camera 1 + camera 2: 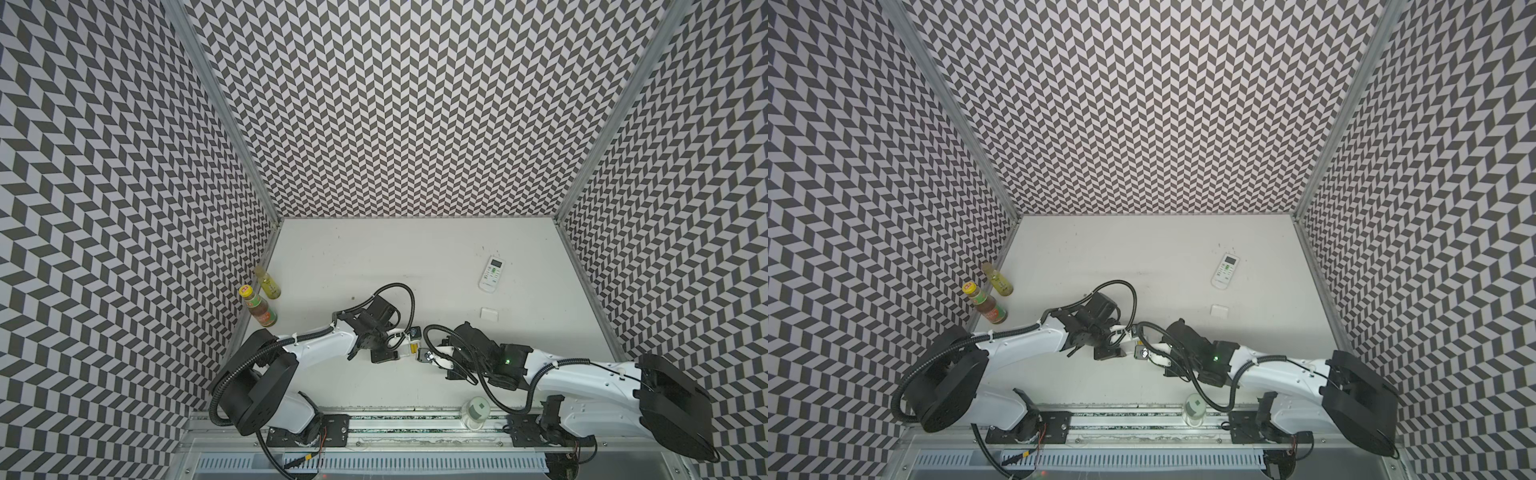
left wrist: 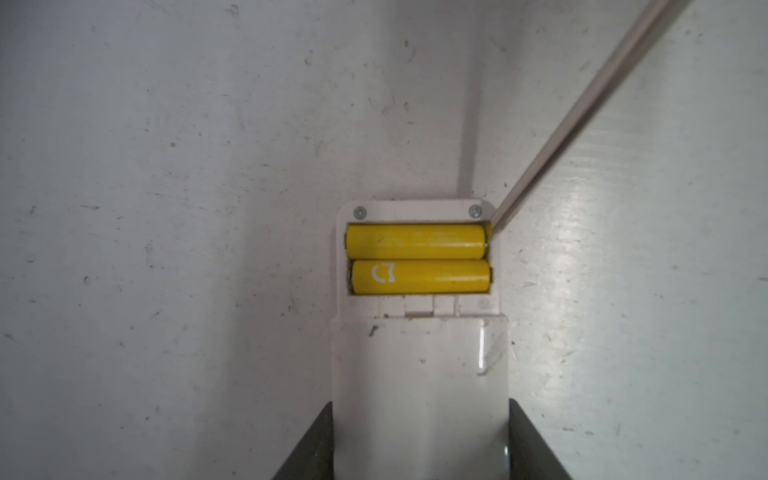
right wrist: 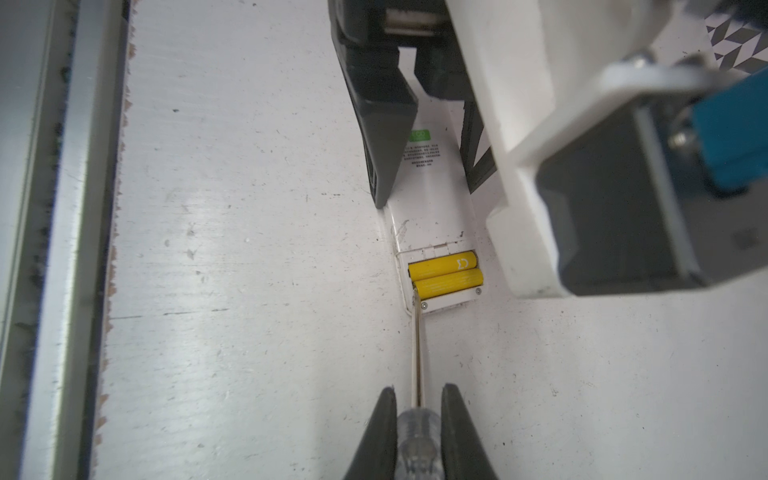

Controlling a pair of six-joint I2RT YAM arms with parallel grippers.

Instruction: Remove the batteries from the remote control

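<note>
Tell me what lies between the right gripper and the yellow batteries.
In the right wrist view, the screwdriver spans that stretch: handle clamped in the right gripper, tip at the end of one of the yellow batteries in the remote.

My left gripper [image 2: 420, 405] holds the white remote [image 2: 419, 361], one dark jaw against each long edge. Just ahead of the jaws the battery bay lies uncovered, two yellow cells side by side, crosswise to the jaws. The nearer battery [image 2: 419, 276] shows a white logo. The farther battery [image 2: 415, 241] sits beside two small screws [image 2: 360, 212] at the remote's far end. A screwdriver [image 2: 582, 104], only its thin shaft visible, slants in from farther ahead and off to one side. Its tip meets the bay's corner at the farther battery's end. Underneath I see the scuffed white table [image 2: 166, 187].
</note>
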